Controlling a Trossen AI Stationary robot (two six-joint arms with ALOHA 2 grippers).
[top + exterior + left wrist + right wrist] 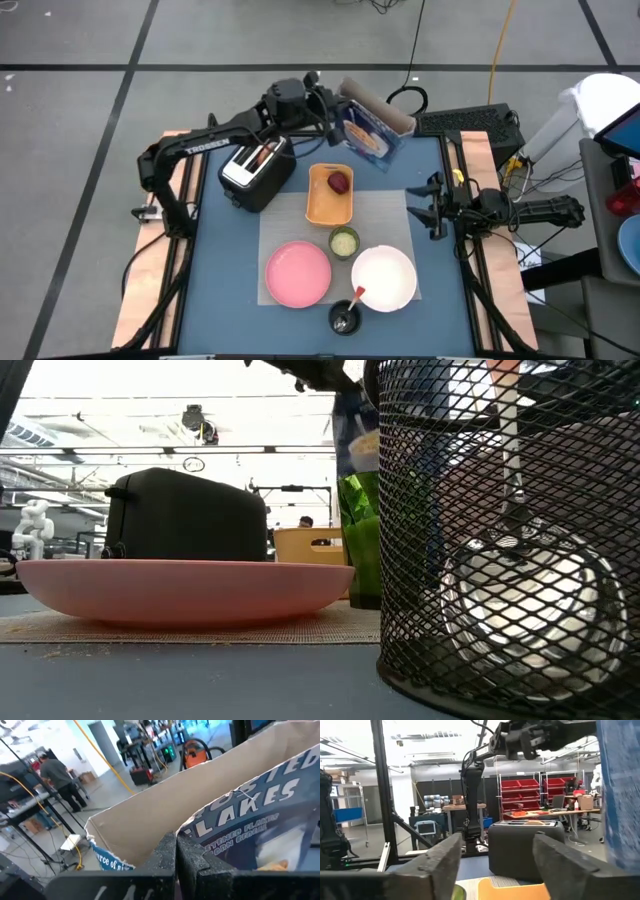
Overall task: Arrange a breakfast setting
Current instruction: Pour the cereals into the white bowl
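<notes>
Gripping the blue cereal box (368, 130) by its torn open top edge, the left gripper (325, 100) is clamped tight at the far side of the table, its fingers (175, 855) pressed together on the cardboard flap. The box hangs tilted in the air, just to the right of that gripper and above the far end of the orange rectangular tray (329, 195).

Below and to the left of the left gripper stands the black-and-silver toaster (256, 168), with toast (262, 156) showing in its slots. Nearer the front from the gripper lies the tray, with the dark-red fruit (340, 182) resting in its far half. In front of the tray sits the small green cup (344, 241), with the pink round plate (298, 274) to its front left and the white bowl (384, 277) to its front right, all on a grey mat (385, 210). The red-handled spoon (356, 295) stands in a black mesh holder (345, 317), touching the bowl's front rim.

Over at the right edge of the table, the right gripper (425, 203) hovers well up with its fingers (440, 857) spread apart and nothing between them. It points inward across the mat, with the tray and toaster straight ahead of it and the tilted box off to one side.
</notes>
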